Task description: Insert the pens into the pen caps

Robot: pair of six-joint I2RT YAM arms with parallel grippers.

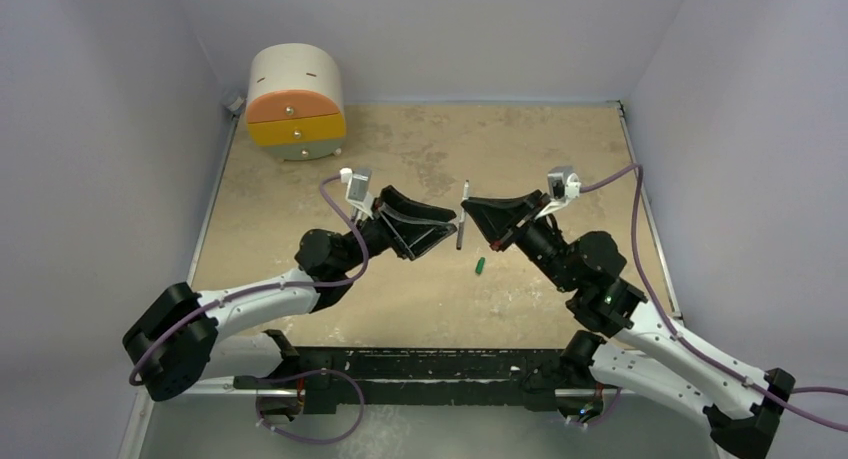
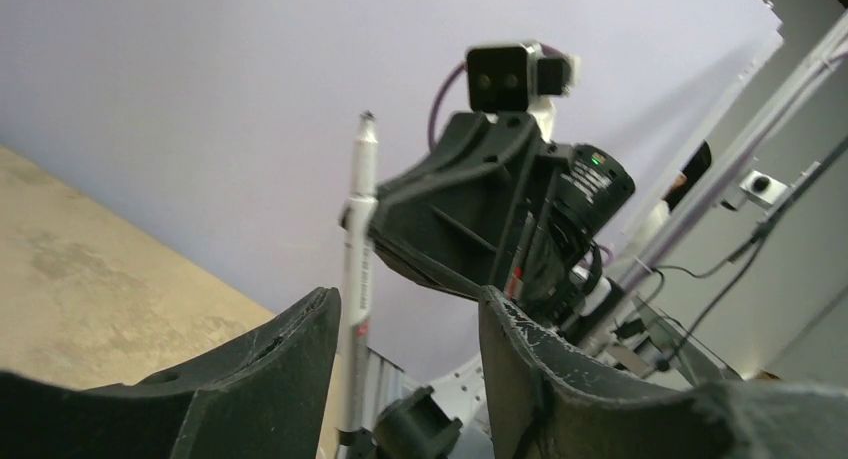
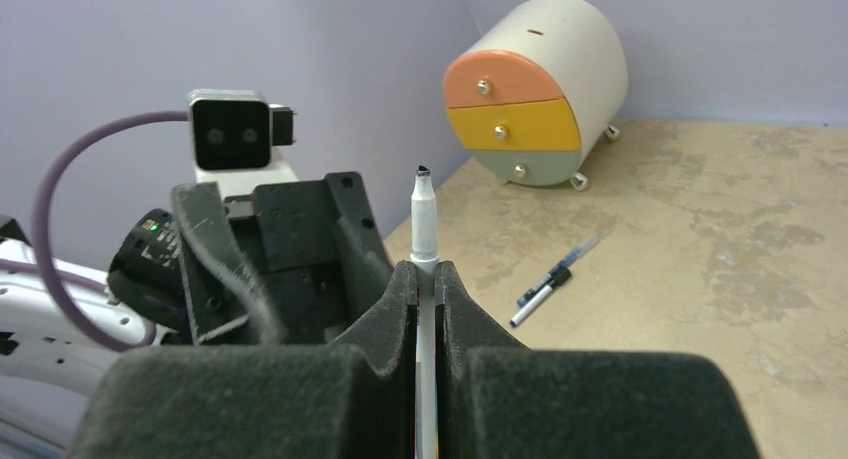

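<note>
Speckled tan tabletop [image 1: 560,149] carried round cream drawer unit with orange and yellow fronts [image 1: 295,101] at far left. Right gripper [image 3: 427,279] clamped slim silver-grey stick pen [image 3: 424,214], long axis roughly upright, tip up. Left gripper [image 2: 405,314] faced it, fingers apart, pen just beside its gap. Small green cap [image 1: 480,266] lay on table, nearer right arm. Dark stub [image 2: 405,429] low between left fingers was possibly arm hardware; unclear.

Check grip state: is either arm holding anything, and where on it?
Right gripper is shut on a pen, pinching its barrel just behind the uncapped tip. Left gripper is open and empty.
</note>
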